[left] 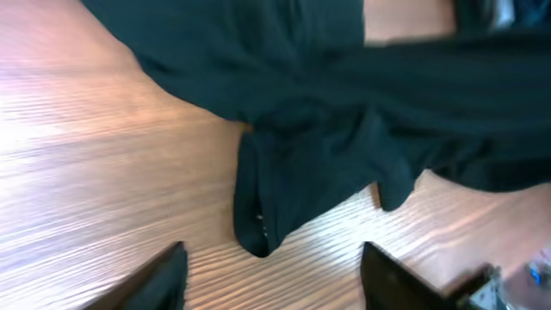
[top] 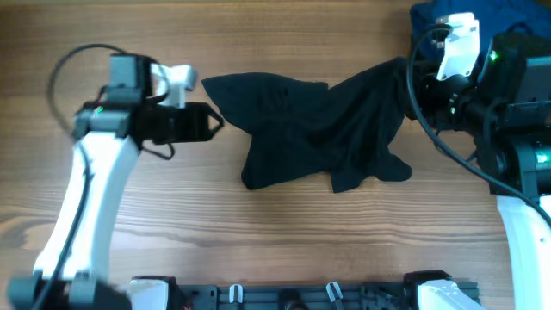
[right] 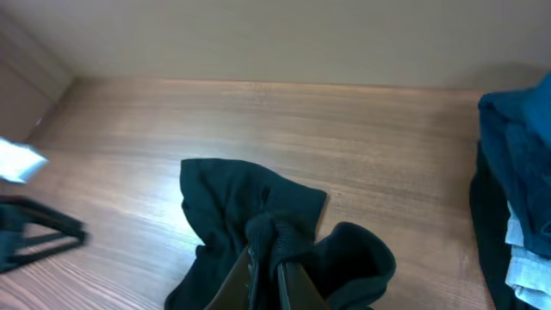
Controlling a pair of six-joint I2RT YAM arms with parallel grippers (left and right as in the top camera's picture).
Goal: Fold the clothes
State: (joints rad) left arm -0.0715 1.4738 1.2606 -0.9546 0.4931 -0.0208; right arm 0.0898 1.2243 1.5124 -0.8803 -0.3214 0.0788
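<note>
The clothes (top: 318, 129) are one black, crumpled garment spread across the middle of the table. My left gripper (top: 215, 122) sits at the garment's left corner. In the left wrist view it (left: 274, 263) is open: both fingers rest apart over bare wood, and a garment corner (left: 258, 228) hangs just ahead of them, untouched. My right gripper (top: 405, 86) is at the garment's right end. The right wrist view shows it (right: 274, 274) shut on a bunched fold of the black fabric (right: 258, 215), which drapes away from the fingers.
A bright blue garment (top: 448, 13) lies at the back right corner behind the right arm, also seen in the right wrist view as the blue pile (right: 516, 138) with a white piece (right: 525, 263) below it. Wooden table (top: 284, 224) extends in front.
</note>
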